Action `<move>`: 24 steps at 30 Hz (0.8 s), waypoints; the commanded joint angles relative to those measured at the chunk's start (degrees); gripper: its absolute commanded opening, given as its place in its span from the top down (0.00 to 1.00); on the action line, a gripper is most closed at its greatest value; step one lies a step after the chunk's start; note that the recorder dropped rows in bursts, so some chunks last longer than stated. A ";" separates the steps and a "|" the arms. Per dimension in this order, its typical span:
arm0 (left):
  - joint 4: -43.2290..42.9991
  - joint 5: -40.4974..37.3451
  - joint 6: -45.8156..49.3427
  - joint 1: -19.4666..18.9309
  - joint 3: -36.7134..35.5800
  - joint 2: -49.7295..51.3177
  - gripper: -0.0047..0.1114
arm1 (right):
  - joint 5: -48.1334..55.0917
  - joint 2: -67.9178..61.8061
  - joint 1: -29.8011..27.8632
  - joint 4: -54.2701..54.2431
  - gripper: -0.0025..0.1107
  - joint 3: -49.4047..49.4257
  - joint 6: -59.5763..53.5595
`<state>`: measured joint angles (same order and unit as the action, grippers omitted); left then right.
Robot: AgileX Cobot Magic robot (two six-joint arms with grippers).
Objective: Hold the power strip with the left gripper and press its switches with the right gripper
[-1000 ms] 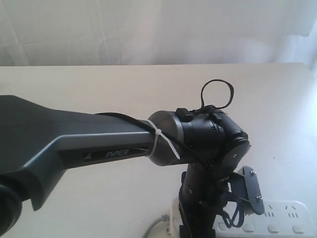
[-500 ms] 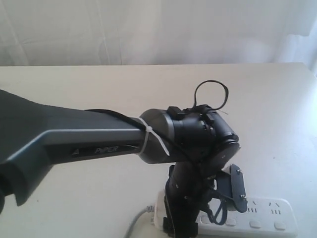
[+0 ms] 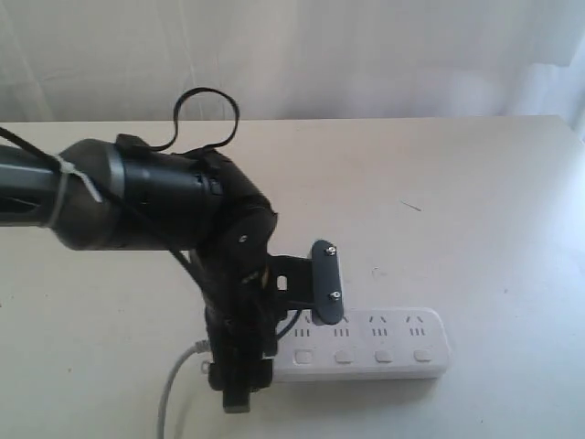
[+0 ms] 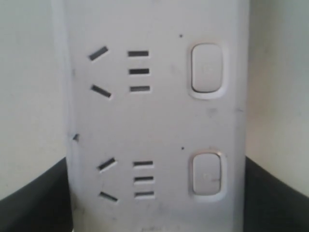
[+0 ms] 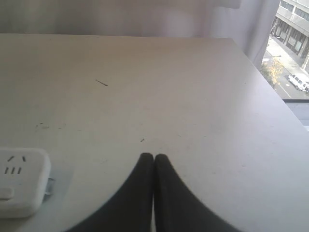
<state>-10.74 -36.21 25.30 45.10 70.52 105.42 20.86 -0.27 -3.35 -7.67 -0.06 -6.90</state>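
Note:
The white power strip (image 3: 384,343) is held up off the table near its front edge, its grey cord (image 3: 174,389) trailing off the left end. Several square switches (image 3: 383,356) line its near side; two switches (image 4: 206,70) show in the left wrist view. My left gripper (image 3: 281,337) straddles the strip's left end. One finger plate (image 3: 324,282) is on the far side and the other on the near side, both against the strip's edges (image 4: 157,203). My right gripper (image 5: 153,157) is shut and empty, low over bare table to the right of the strip's end (image 5: 19,181); the exterior view does not show it.
The pale table (image 3: 475,210) stretches back to a white curtain (image 3: 366,55). A window with a street outside (image 5: 292,43) lies beyond the table's right edge. A small dark speck (image 5: 101,83) lies on the table.
My left arm has swung left and pulled back, and the power strip has come left and further into view with it. About as many switches show as before.

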 commanded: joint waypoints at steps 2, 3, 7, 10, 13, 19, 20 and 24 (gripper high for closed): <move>0.38 3.72 0.22 -1.54 -8.26 -4.43 0.96 | -0.58 0.27 0.26 0.00 0.98 0.06 0.09; 0.38 5.47 0.11 -1.54 -10.00 -5.57 0.96 | -0.58 0.27 0.26 0.00 0.98 0.06 0.09; 0.60 9.23 0.00 -1.62 -14.05 -9.14 0.96 | -0.58 0.27 0.26 0.00 0.98 0.06 0.09; 0.60 10.26 0.00 -1.67 -17.00 -11.23 0.96 | -0.58 0.27 0.26 0.00 0.98 0.06 0.09; 0.48 12.90 -0.14 -2.07 -20.22 -12.89 0.96 | -0.58 0.27 0.26 0.00 0.98 0.06 0.09; 0.75 17.37 -1.34 -2.85 -25.76 -15.14 0.96 | -0.58 0.27 0.26 0.00 0.98 0.06 0.09; 0.75 17.66 -1.34 -2.85 -26.08 -15.37 0.96 | -0.58 0.27 0.26 0.00 0.98 0.06 0.09; 0.75 17.87 -0.90 -2.85 -26.17 -15.80 0.96 | -2.50 0.27 0.28 0.35 0.98 0.06 -1.09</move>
<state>-10.52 -18.49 24.44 42.43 45.01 90.49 20.86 -0.27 -3.35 -7.67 -0.06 -6.90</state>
